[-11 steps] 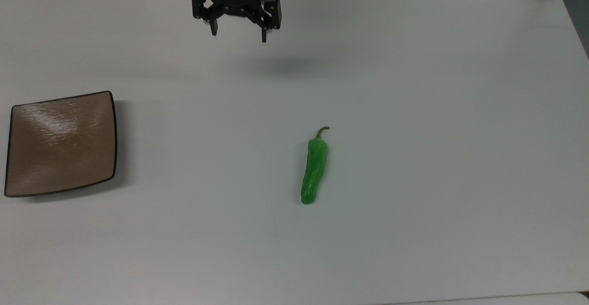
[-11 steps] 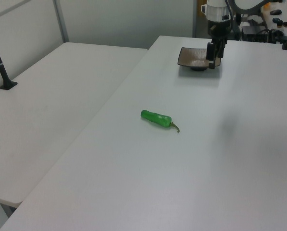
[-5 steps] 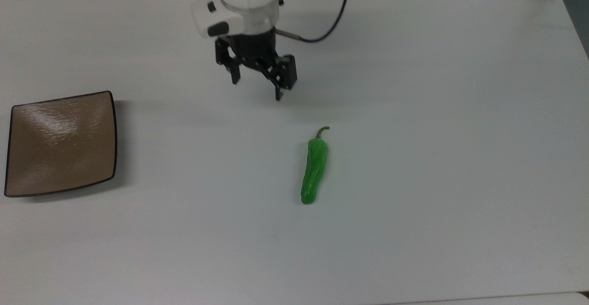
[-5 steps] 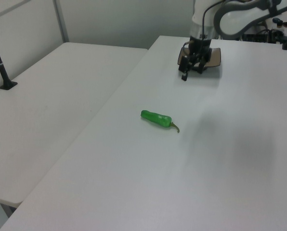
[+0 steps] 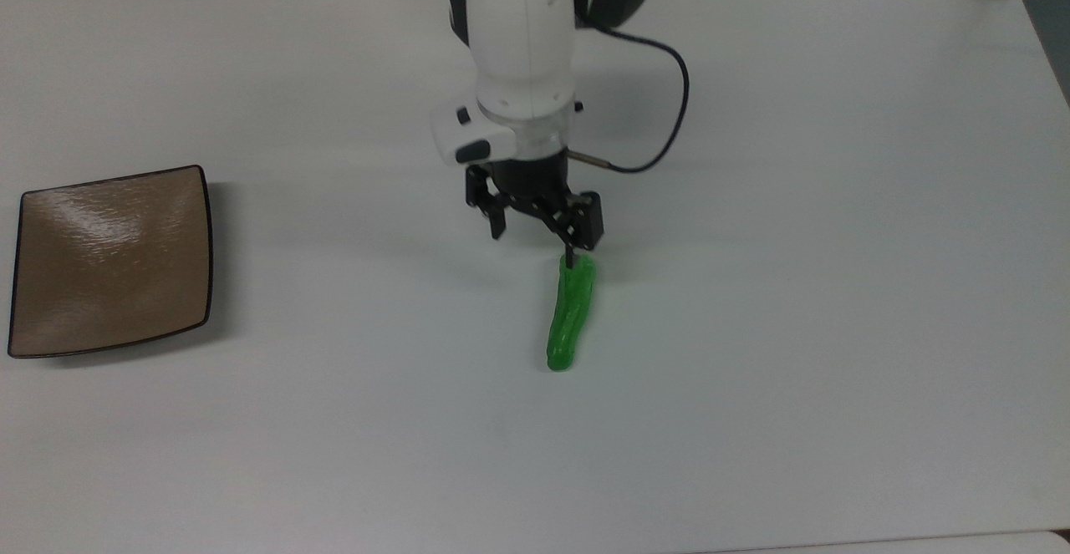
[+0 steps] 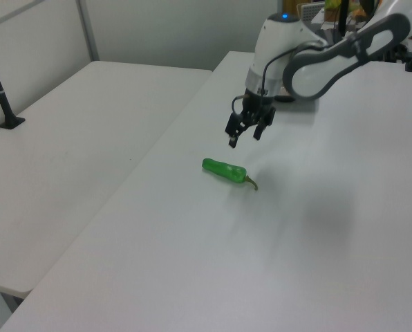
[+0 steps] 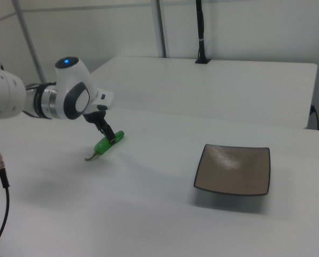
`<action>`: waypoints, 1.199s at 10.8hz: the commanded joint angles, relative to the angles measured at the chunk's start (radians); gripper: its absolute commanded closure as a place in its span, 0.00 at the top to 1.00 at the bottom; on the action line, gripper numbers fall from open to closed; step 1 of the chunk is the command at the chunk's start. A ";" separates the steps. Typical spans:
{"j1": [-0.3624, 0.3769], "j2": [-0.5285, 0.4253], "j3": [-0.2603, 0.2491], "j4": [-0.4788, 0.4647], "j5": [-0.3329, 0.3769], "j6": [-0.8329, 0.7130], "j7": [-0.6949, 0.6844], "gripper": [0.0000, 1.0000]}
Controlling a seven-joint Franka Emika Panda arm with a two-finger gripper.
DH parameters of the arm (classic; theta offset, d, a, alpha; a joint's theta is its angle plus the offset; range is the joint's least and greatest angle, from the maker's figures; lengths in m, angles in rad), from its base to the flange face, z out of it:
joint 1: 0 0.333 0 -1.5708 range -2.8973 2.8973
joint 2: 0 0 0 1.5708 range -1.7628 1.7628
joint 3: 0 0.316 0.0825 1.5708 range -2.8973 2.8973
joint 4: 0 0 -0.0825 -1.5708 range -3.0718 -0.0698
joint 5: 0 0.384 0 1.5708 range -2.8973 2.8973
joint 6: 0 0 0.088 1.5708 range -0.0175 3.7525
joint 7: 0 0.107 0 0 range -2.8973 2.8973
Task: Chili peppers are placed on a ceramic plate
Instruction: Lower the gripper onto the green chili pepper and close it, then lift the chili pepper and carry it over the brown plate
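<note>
Spread well apart and gripping nothing, the two black fingers (image 5: 499,226) of the gripper (image 5: 535,245) hang above the table, with the chili pepper (image 5: 571,312) as the nearest thing: in the top view one fingertip overlaps the pepper's stem end while the other points at bare table to the top view's left of it. In the left view the gripper (image 6: 242,136) sits clear above the chili pepper (image 6: 224,169), not touching it, and the thin stem curls off the pepper's end toward the left view's right. The pepper lies flat on the white table (image 5: 752,287), its green body running lengthwise away from the gripper in the top view. In the right view the chili pepper (image 7: 107,143) lies just under the white arm (image 7: 68,99). Well apart from the pepper, toward the top view's left edge, the ceramic plate (image 5: 33,345) rests bare on the same table; in the right view the ceramic plate (image 7: 213,184) lies toward the right view's right of the pepper.
</note>
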State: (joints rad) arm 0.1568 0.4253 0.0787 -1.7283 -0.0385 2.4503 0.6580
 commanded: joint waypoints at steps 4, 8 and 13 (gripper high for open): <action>0.041 0.157 -0.004 0.099 -0.055 0.085 0.026 1.00; 0.058 0.170 -0.004 0.111 -0.098 0.085 0.028 0.35; 0.052 0.158 -0.004 0.125 -0.100 0.072 0.017 0.19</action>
State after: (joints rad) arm 0.2069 0.5879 0.0798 -1.6264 -0.1140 2.5204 0.6595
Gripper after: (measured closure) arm 0.634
